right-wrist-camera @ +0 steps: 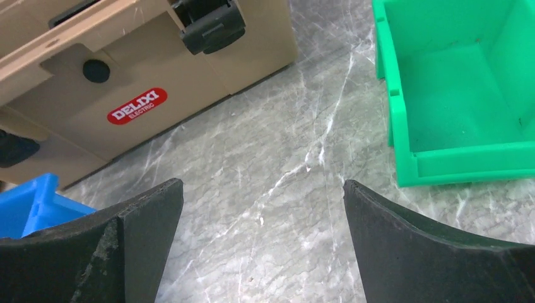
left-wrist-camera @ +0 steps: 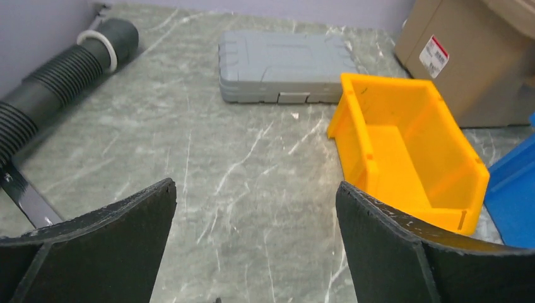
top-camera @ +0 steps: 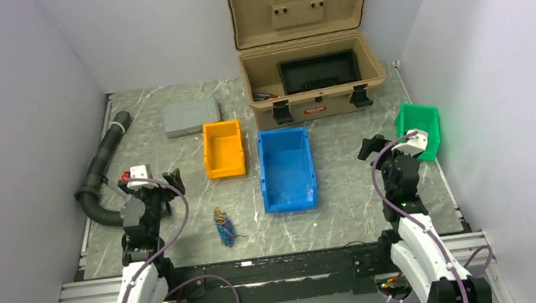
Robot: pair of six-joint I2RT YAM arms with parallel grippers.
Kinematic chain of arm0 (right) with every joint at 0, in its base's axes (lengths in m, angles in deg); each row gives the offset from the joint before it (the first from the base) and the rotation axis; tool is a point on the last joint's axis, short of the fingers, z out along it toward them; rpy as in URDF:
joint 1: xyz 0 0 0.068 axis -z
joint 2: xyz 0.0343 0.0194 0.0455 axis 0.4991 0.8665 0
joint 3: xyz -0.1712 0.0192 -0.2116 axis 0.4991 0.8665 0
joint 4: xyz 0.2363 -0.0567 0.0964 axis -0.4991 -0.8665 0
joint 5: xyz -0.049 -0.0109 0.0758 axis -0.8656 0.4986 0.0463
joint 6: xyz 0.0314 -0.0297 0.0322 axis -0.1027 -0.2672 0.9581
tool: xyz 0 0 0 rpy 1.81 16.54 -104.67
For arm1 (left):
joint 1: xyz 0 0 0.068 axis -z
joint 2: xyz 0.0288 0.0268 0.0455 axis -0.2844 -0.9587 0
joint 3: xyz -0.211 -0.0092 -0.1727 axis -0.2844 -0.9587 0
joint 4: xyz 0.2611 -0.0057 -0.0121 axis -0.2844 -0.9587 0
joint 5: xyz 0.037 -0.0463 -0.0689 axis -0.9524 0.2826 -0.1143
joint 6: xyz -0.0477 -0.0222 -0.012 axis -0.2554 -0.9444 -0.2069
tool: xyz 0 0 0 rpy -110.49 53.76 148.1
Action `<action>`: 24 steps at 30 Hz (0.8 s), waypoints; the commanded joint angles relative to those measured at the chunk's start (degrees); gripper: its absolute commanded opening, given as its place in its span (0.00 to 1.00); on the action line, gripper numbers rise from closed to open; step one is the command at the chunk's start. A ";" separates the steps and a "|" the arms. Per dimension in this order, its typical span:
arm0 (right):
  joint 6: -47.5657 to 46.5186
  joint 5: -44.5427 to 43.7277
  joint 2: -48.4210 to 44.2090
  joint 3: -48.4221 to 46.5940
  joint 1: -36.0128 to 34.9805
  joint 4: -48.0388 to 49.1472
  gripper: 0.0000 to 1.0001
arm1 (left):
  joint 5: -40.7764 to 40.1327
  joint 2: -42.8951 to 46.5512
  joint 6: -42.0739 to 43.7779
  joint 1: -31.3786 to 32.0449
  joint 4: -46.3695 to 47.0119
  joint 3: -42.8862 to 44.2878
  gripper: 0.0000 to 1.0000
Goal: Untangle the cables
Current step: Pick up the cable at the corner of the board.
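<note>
Cables [top-camera: 223,227]: one knotted bundle, lower centre of the overhead view, below the orange bin [top-camera: 223,149] — you have separated nothing yet.
Left gripper [left-wrist-camera: 255,196]: jaws spread wide, empty.
Right gripper [right-wrist-camera: 264,189]: jaws spread, empty — all untangling remains.

Light's pretty even and soft everywhere, seems to come from overhead, so the yellow bin [left-wrist-camera: 404,145] only throws a faint shadow on the table [left-wrist-camera: 252,158]. Top view is a bit soft and grainy, and the green bin [top-camera: 420,126] looks oversaturated, almost glowing. Wrist views are crisper, though the black jaws up close go slightly blurry.
</note>
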 commanded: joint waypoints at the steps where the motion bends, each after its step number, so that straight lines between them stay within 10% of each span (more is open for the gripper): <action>1: 5.51 -5.06 -1.53 -2.31 -0.15 -4.82 1.00 | -2.26 0.53 -4.41 0.12 -1.43 0.58 0.99; 6: 9.45 -10.70 2.69 -9.73 -0.07 -16.86 1.00 | -15.59 1.50 -18.32 0.07 -12.98 2.36 0.99; 24: 16.36 -11.12 40.93 -41.80 7.52 -42.03 0.98 | -2.07 4.62 -18.28 0.11 -7.79 -1.66 0.99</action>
